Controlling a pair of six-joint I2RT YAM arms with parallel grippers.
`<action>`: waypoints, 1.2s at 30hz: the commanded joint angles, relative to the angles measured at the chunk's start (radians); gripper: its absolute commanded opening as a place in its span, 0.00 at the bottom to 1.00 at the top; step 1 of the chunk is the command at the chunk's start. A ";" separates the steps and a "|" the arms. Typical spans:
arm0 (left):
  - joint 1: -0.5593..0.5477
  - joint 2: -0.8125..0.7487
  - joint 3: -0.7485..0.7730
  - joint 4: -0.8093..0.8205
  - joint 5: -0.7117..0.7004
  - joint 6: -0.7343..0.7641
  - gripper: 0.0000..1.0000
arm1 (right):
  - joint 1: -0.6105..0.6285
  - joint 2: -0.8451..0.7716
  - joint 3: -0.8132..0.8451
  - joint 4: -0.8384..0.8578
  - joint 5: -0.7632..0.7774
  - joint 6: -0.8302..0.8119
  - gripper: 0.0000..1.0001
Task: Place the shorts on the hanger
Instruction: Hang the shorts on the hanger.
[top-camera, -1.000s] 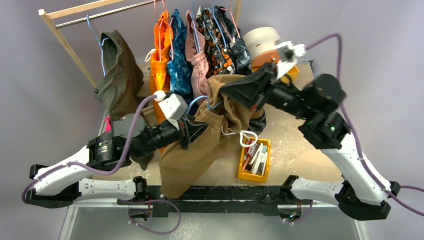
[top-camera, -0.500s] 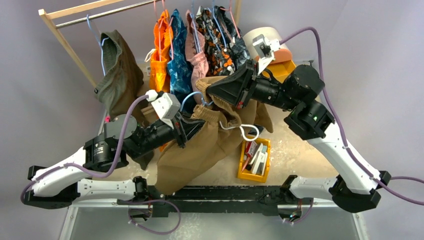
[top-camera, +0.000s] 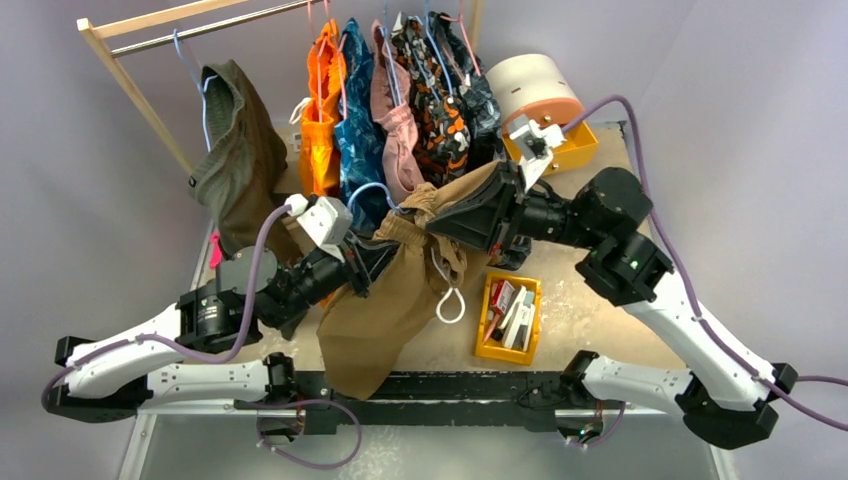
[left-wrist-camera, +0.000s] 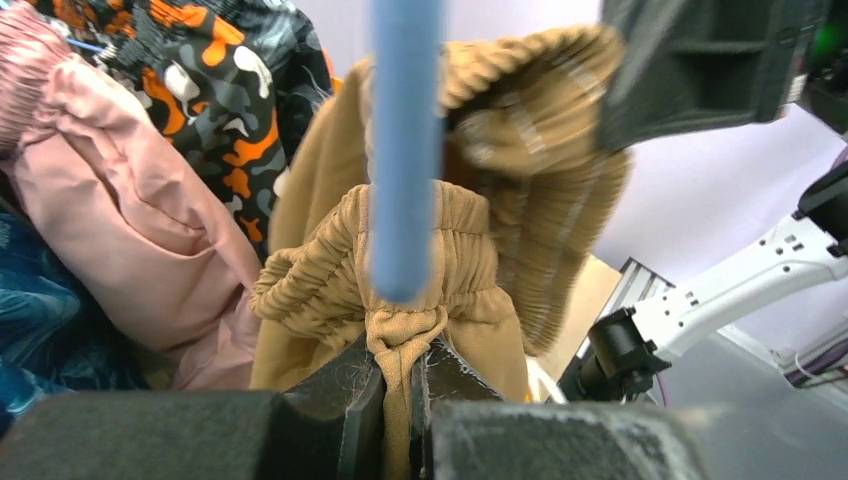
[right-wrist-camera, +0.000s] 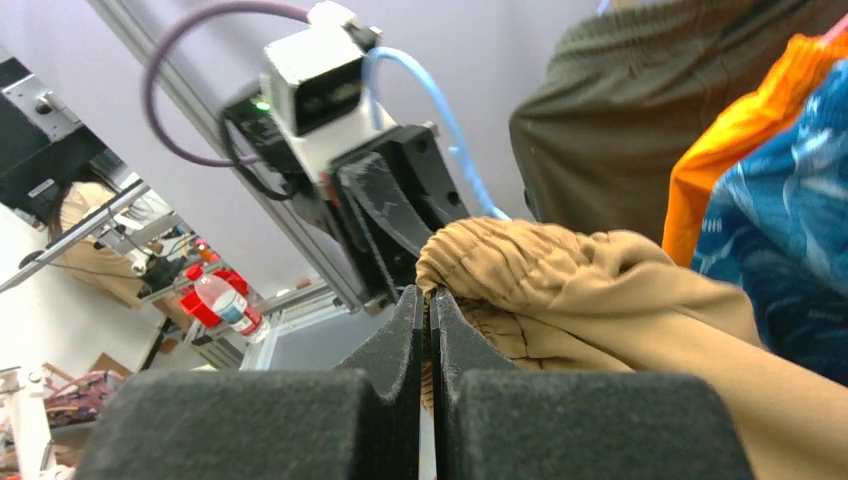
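The tan-brown cloth shorts hang in the air above the surface, stretched between the two arms near the middle of the scene. The legs trail down toward the near edge and the white drawstring cord dangles in a loop. The left jaws are closed on a bunched fold of the elastic waistband, and the right jaws are pinched shut on the waistband further right. The thin light-blue hanger stands just above the left jaws, touching the gathered cloth. Whether those jaws also clamp it cannot be told. Judging by this, the shorts are lifted and brought to the hanger, but draping the waistband over its frame remains to be done.
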 joint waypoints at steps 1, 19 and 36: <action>0.002 -0.034 0.000 0.128 -0.082 -0.027 0.00 | 0.006 -0.046 0.115 0.066 -0.086 -0.036 0.00; 0.002 -0.009 -0.023 0.148 0.240 -0.050 0.00 | 0.007 -0.008 -0.022 -0.100 -0.054 -0.087 0.12; 0.003 -0.186 -0.209 0.348 0.269 -0.068 0.00 | 0.007 -0.014 0.054 -0.171 -0.029 -0.146 0.51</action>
